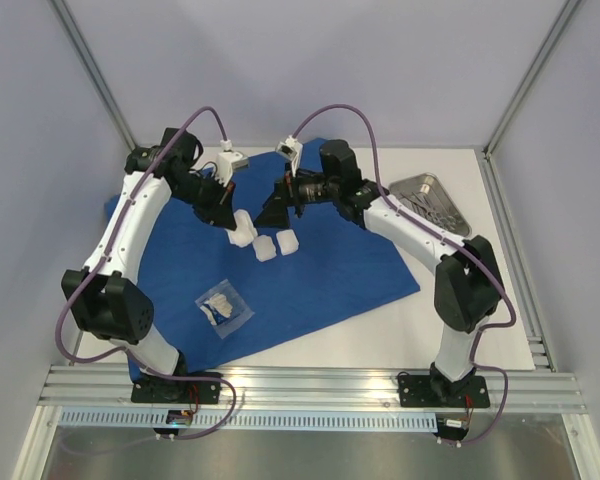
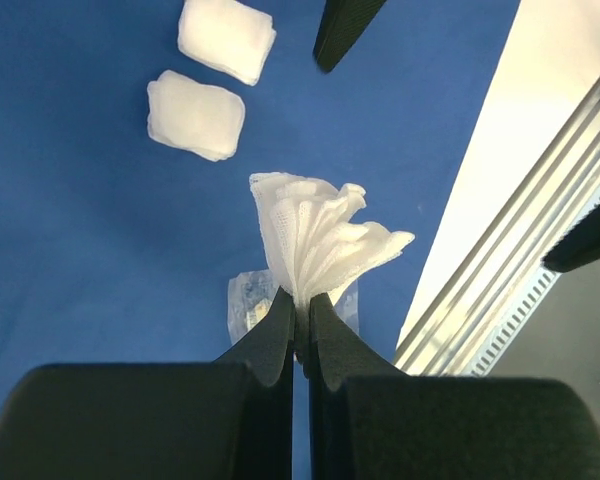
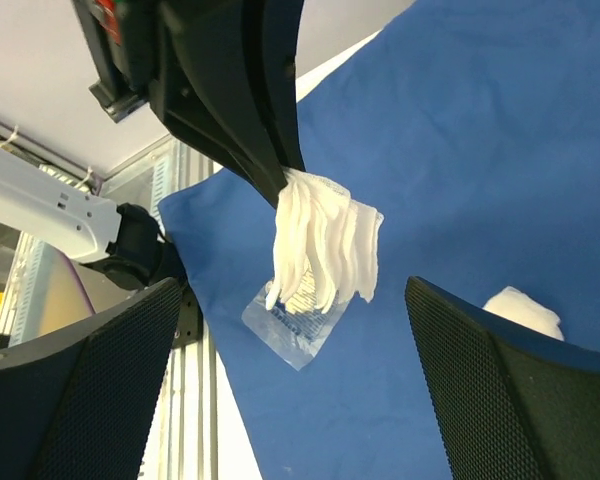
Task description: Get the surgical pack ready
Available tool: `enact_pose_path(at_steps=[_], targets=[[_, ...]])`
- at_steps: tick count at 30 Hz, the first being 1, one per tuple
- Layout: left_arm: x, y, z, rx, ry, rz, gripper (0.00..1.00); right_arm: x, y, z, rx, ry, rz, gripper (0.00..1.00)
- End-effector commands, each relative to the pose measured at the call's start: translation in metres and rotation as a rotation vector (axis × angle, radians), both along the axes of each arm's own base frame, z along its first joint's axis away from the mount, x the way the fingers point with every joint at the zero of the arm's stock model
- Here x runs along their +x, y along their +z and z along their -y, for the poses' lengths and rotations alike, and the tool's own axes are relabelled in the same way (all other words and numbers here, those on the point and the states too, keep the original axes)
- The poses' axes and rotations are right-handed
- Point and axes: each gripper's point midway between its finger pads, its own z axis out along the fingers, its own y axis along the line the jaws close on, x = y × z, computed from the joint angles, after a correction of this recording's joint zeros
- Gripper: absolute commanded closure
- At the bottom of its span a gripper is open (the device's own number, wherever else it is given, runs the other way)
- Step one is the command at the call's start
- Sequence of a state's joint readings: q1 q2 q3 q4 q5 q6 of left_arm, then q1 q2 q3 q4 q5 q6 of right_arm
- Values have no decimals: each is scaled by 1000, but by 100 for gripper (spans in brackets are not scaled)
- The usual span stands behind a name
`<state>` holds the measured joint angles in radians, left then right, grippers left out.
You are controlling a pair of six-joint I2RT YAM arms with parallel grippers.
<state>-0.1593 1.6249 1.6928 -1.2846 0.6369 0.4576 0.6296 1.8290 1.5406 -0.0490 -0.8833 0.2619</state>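
The royal-blue drape (image 1: 320, 275) lies spread flat on the table. My left gripper (image 1: 230, 222) is shut on a fanned stack of white gauze (image 2: 315, 240) and holds it above the drape; the stack also shows in the right wrist view (image 3: 325, 245). Two gauze squares (image 1: 265, 248) (image 1: 287, 241) lie on the drape, also in the left wrist view (image 2: 195, 115) (image 2: 226, 38). My right gripper (image 1: 276, 208) is open and empty, facing the held gauze from the right. The steel tray (image 1: 432, 200) sits at the back right, off the drape. I cannot make out any scissor-like instruments.
A clear plastic gauze packet (image 1: 223, 308) lies on the drape's near-left part, under the held gauze in the right wrist view (image 3: 295, 325). Bare white table (image 1: 460, 340) lies right of the drape. An aluminium rail (image 1: 310, 385) runs along the near edge.
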Motion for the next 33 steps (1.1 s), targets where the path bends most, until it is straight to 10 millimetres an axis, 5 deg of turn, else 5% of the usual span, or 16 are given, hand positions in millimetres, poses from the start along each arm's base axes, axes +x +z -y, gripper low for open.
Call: enact_pose_path(at_steps=[1,15,19,20,23,27,30,32,33], targets=[[-6,30,8,-48,-55,92,100,-12,7,-15,59,88,40,4],[-14,37,18,-101,-76,77,100,-4,-11,-39,90,66,-85,15],[-11,38,18,-102,-72,86,100,-9,-12,-41,93,100,-104,41],[-11,38,19,-106,-74,84,100,-10,-13,-41,91,103,-107,56],[-10,35,18,-101,-71,76,100,-10,-12,-40,93,100,-107,80],[-9,33,18,-99,-69,69,100,-11,-8,-40,99,102,-111,100],[-6,33,19,-99,-58,70,100,-11,-7,-38,99,91,-122,99],[1,34,17,-84,-13,77,75,-10,-6,-37,99,79,-147,100],[4,34,15,-75,2,84,35,-8,-6,-35,97,69,-164,100]])
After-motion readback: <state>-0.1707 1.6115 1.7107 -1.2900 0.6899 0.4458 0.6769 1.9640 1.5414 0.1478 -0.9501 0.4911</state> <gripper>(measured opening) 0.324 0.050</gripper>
